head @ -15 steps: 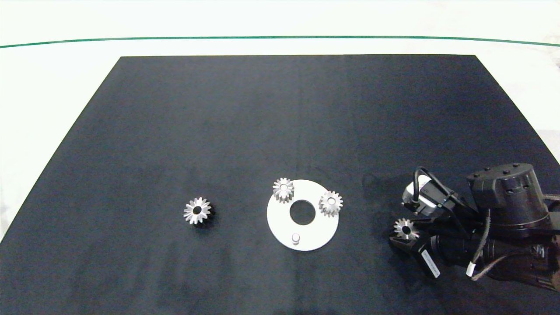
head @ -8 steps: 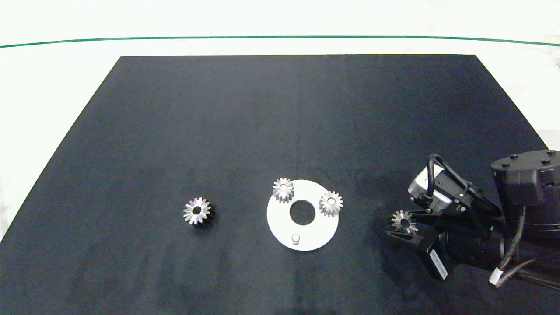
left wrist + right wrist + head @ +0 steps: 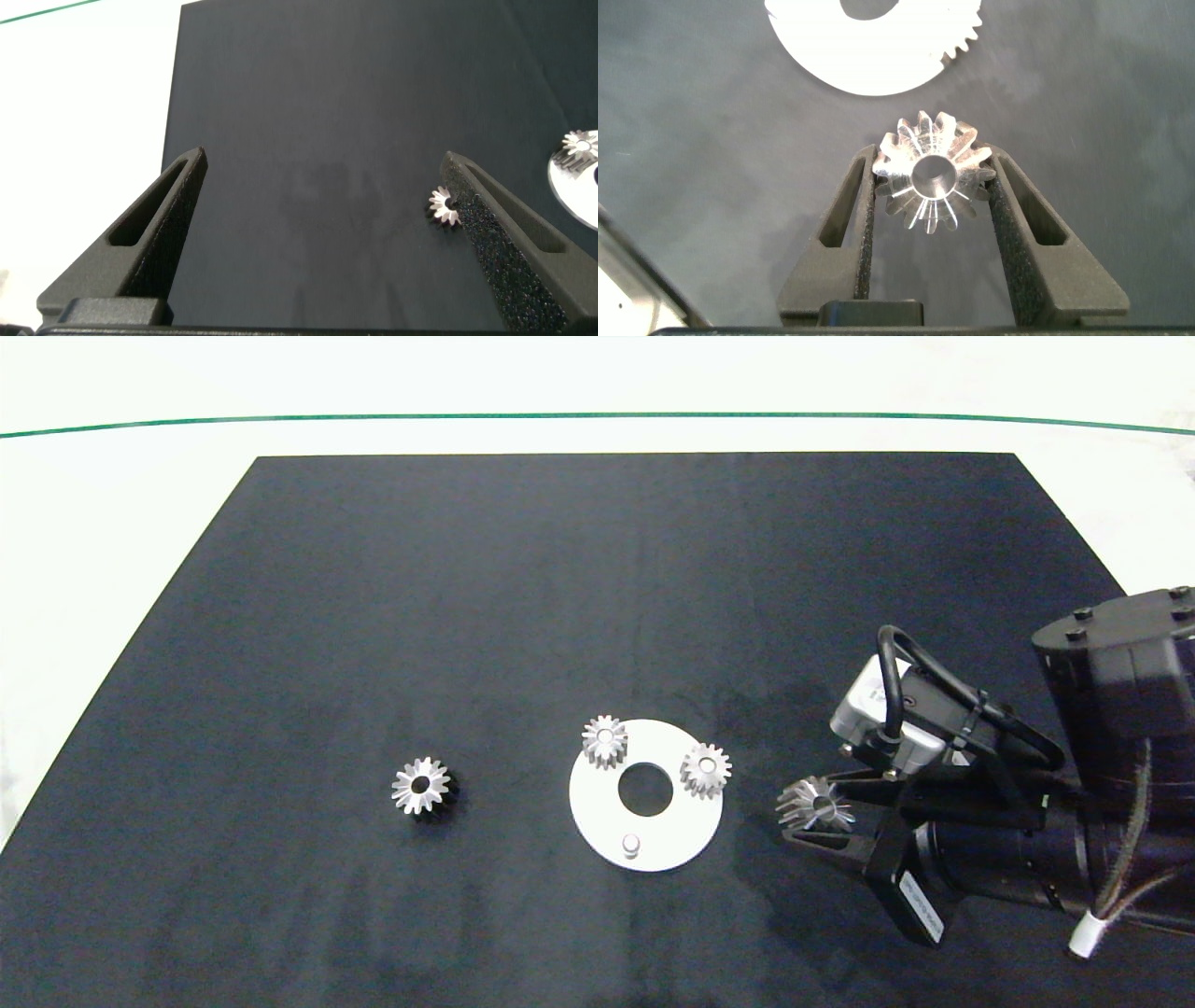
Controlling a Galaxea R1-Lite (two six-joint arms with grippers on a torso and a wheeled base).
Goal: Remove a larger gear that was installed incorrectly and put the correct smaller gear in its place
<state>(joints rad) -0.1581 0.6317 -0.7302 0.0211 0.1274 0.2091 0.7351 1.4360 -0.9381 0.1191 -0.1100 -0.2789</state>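
We see the right pincer (image 3: 814, 807) clamped on the smaller gear (image 3: 815, 804), a finger pressed against the teeth on either side, the gear tilted and seemingly raised off the bench's dark mat (image 3: 560, 569); just ahead of this pincer lies the round plate (image 3: 681, 831), whose peg (image 3: 631, 843) stands bare; well beyond the plate from the pincer, the larger gear (image 3: 420, 785) lies on the mat, so we judge the removal done; what remains is carrying the held gear to the peg, seating it and letting go. The left pincer (image 3: 322, 163) hangs spread wide and empty, the larger gear far below its fingers.
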